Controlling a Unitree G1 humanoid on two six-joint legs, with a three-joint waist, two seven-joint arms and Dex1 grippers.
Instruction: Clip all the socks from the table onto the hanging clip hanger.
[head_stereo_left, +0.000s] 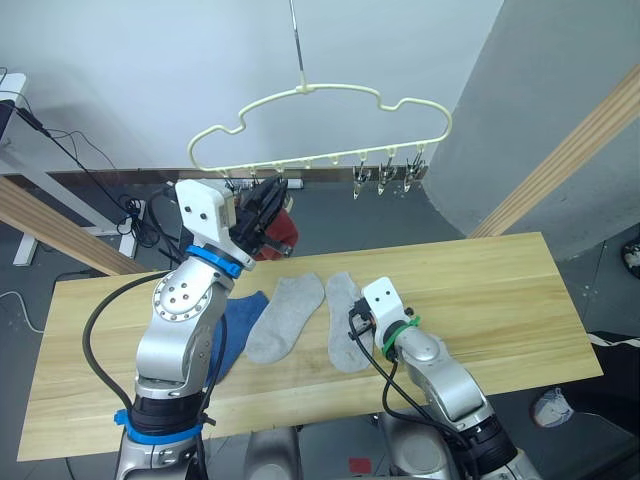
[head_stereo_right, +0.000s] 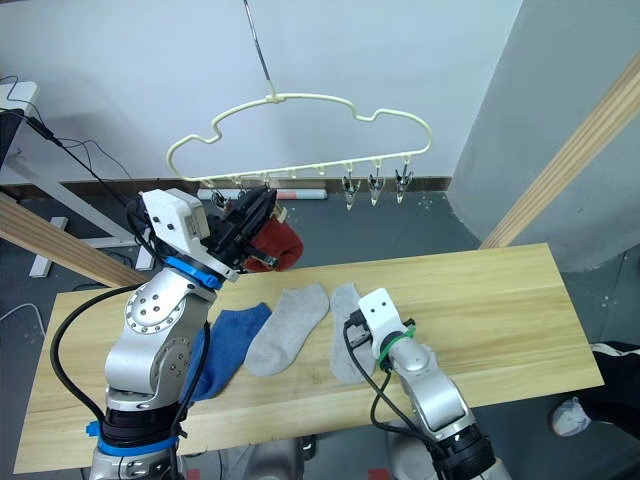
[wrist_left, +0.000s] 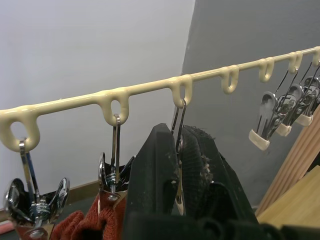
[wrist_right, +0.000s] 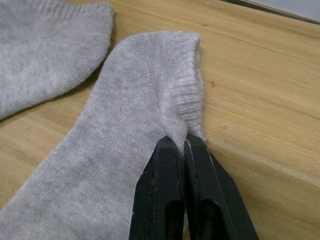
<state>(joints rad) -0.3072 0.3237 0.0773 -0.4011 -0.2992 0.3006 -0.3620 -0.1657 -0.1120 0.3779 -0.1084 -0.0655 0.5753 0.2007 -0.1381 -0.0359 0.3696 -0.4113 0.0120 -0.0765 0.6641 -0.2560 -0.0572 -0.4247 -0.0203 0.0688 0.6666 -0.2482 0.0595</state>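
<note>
The pale-yellow clip hanger (head_stereo_left: 320, 100) hangs above the table's (head_stereo_left: 490, 300) far edge. My left gripper (head_stereo_left: 267, 202) is raised to its row of clips and, in the left wrist view, is shut on one metal clip (wrist_left: 178, 131). A rust-red sock (head_stereo_right: 276, 246) hangs from the clips just beside it. A blue sock (head_stereo_left: 240, 322) and two light grey socks (head_stereo_left: 286, 315) lie flat on the table. My right gripper (wrist_right: 176, 143) is shut on the cuff edge of the right-hand grey sock (wrist_right: 125, 115), which still lies on the wood.
Three bare clips (head_stereo_left: 385, 178) are bunched at the hanger's right end. Slanted wooden poles (head_stereo_left: 575, 150) stand at the right and at the left (head_stereo_left: 50, 225). Bare tabletop stretches to the right of the socks. Cables lie on the floor behind the table.
</note>
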